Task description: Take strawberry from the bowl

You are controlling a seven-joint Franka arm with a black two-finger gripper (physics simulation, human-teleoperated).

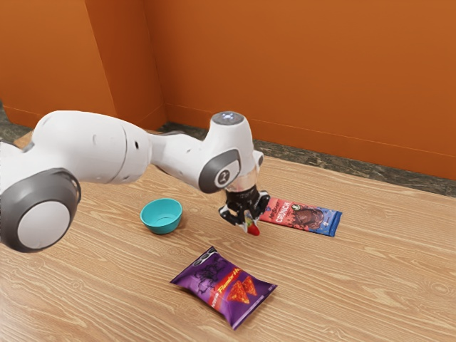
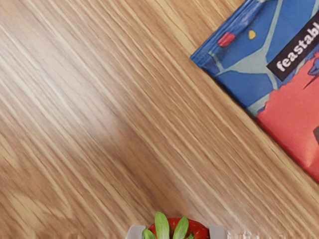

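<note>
Near the middle of the exterior view, just right of centre, the end effector (image 1: 246, 222) points down over the wooden counter (image 1: 385, 285), grasping the strawberry (image 1: 253, 229). Red flesh shows below the fingers, its tip angled toward the counter. In the wrist view, green leaves crown the berry, with a pale finger pad (image 2: 218, 232) pressed against each side of it. The strawberry is out of the bowl (image 1: 162, 226), which sits upright on the counter left of centre in the exterior view, round and turquoise.

From the exterior view's left edge, the white and grey arm (image 1: 107, 146) stretches across to the centre. Right of the end effector and near it, a red and blue chocolate bar (image 1: 303, 216) lies flat, "CRUNCH" printed across its wrapper; the wrist view shows part of its lettering, "feastabl". At the lower middle of the exterior view, a purple chip bag (image 1: 223, 285) lies at a slant, orange chips pictured on its front. Orange walls (image 1: 320, 71) fill the upper part of the frame.
</note>
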